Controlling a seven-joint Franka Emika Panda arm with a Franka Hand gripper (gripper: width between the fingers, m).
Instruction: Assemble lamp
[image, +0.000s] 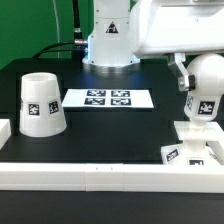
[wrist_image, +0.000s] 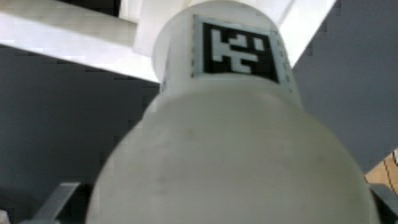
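Gripper (wrist_image: 217, 198) straddles the bulb (wrist_image: 214, 130), clamped or loose I cannot tell, with the base (image: 196, 138) just beneath and the shade (image: 40, 103) well apart.

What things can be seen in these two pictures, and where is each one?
lamp shade: one, white, wide end down, at the exterior view's left.
lamp bulb: one, white, upright over the base, at the exterior view's right.
lamp base: one, white, under the bulb.
marker board: one, white with black tags, flat in the middle of the table.
border rail: white, along the near edge.
table: one, black.
robot arm: one, white, behind the marker board.
claw: one, at the bulb's head; whether it grips is unclear.
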